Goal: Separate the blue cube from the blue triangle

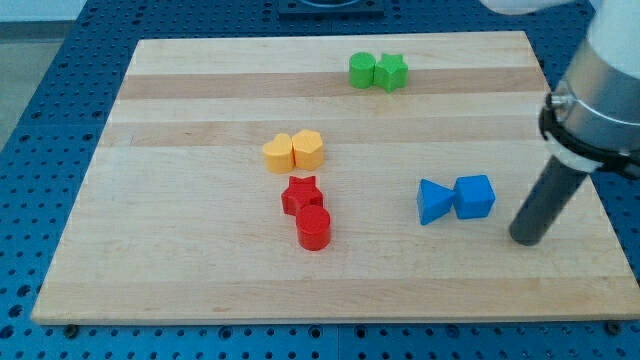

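Observation:
The blue cube (474,196) sits on the wooden board (200,270) at the view's right, touching the blue triangle (433,201) on its left side. My tip (524,239) rests on the board a little to the right of and below the blue cube, apart from it. The dark rod rises from the tip toward the view's upper right.
A red star (301,193) and a red cylinder (313,228) touch near the middle. Two yellow blocks (293,151) sit together above them. A green cylinder (362,70) and a green star (391,72) sit together near the top edge.

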`<action>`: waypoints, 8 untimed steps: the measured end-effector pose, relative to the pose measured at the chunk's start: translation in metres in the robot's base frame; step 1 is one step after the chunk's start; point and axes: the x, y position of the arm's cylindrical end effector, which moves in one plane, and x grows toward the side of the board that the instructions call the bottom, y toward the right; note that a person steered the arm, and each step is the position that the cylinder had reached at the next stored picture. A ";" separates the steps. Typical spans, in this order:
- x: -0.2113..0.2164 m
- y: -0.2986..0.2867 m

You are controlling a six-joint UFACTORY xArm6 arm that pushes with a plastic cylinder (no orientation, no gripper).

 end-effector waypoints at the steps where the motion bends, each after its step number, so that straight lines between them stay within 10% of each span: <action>1: -0.015 -0.004; 8: -0.026 -0.082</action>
